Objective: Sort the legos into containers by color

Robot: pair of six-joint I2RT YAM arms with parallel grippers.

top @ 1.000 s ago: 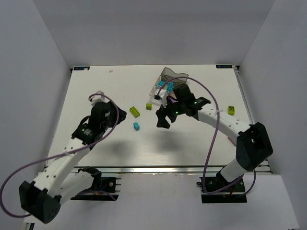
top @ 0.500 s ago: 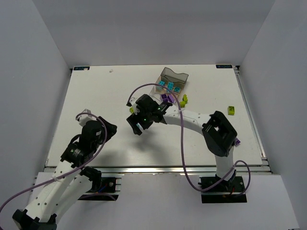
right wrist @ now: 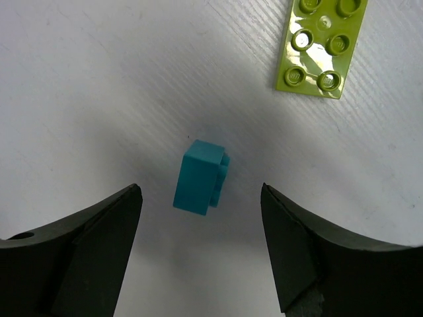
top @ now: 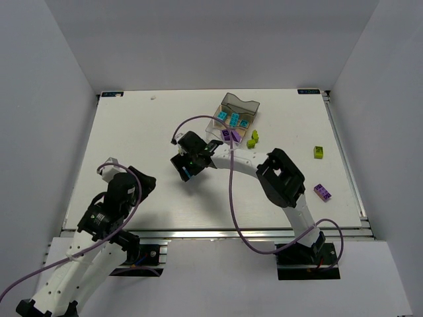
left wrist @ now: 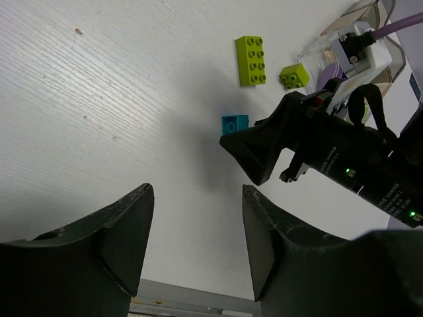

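Between your right arm's matt black plastic fingers point(right wrist: 79, 257), a smooth cyan plastic brick point(right wrist: 200, 177) sits on the desk point(right wrist: 99, 79), whose white surface shows a fine, matt grain. Beyond the fingers, a lime green brick point(right wrist: 322, 46) gleams, its studs glossy.

a clear three-part tray point(top: 239, 103) holds cyan bricks point(top: 234, 119) in its middle and purple ones point(top: 230, 135) at its near end. lying loose: a small cyan brick point(right wrist: 200, 176) tipped on its side, a long lime brick point(right wrist: 322, 46) near it, and a purple brick point(top: 322, 192) far right.
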